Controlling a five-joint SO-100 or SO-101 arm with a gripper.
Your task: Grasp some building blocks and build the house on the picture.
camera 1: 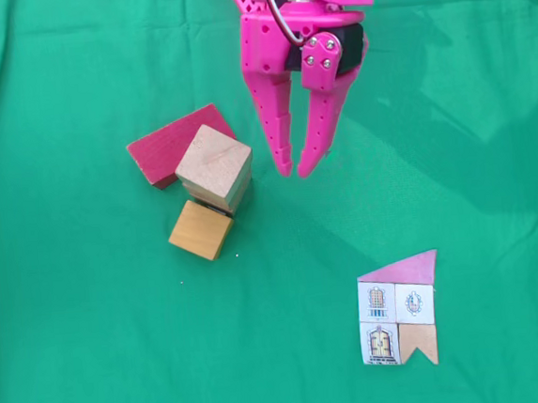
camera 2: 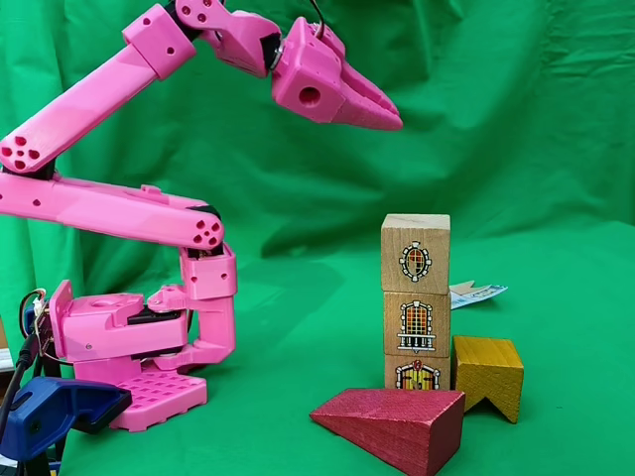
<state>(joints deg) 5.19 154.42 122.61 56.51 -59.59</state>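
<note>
Nearest to us in the side-on fixed view lies one dark-red wedge (camera 2: pixel 392 428), resting flat on the green cloth (camera 2: pixel 556 198); we judge it waits there as the roof, not yet lifted. Just behind it we count three pale cubes in a tower (camera 2: pixel 416 302), stacked with their printed window and door faces forward, and one orange-tan notched block (camera 2: pixel 488 375) touching the tower's foot on the right. That makes five blocks in all, and the house looks roughly half built, since the picture sets its squares two by two under a roof. Behind the tower a corner of the picture (camera 2: pixel 476 292) peeps out; from above we see it (camera 1: pixel 400 311) well apart from the blocks, lower right. Highest hangs the gripper (camera 1: pixel 295 172), empty, fingers nearly together with a narrow gap at the tips, poised near the stack (camera 1: pixel 213 169).
</note>
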